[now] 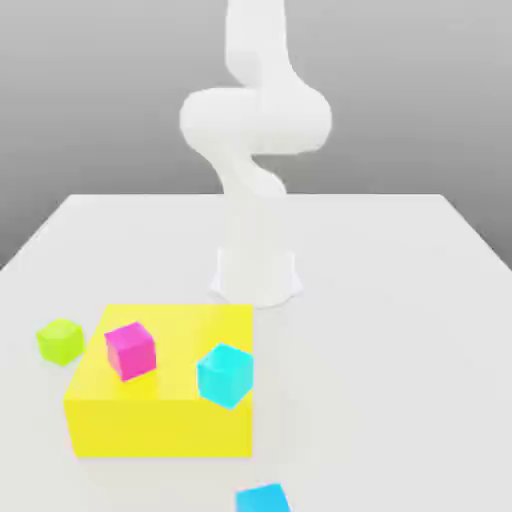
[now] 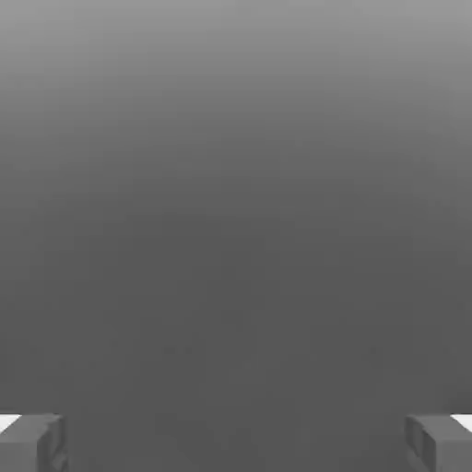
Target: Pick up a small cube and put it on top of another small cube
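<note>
1. The gripper [image 2: 236, 443] is released: in the hand view its two fingers stand wide apart, one near each side edge of the picture, with plain grey between them.
2. The lime cube [image 1: 61, 342], the one to be picked up, is toward the exterior view's left, just beside the yellow block [image 1: 160, 428] and off its top.
3. The block is long, low and by far the biggest of the coloured things (a bright slab of a thing, really), with its top and front faces in sight.
4. The magenta cube [image 1: 131, 351] shows against the block's top, toward the exterior view's left, with its sides turned at an angle to the block's edges.
5. The cyan cube [image 1: 225, 377] shows at the block's front corner, on the exterior view's right; it overlaps the front edge and looks tilted. I cannot tell exactly how it is supported.
6. The blue cube [image 1: 263, 498] is in front of the block, partly cut off by the exterior view's lower border.
7. The white arm [image 1: 255, 120] rises from its base [image 1: 257, 275] on the pale table [image 1: 400, 350], behind the block and cubes, and runs out past the upper border.
</note>
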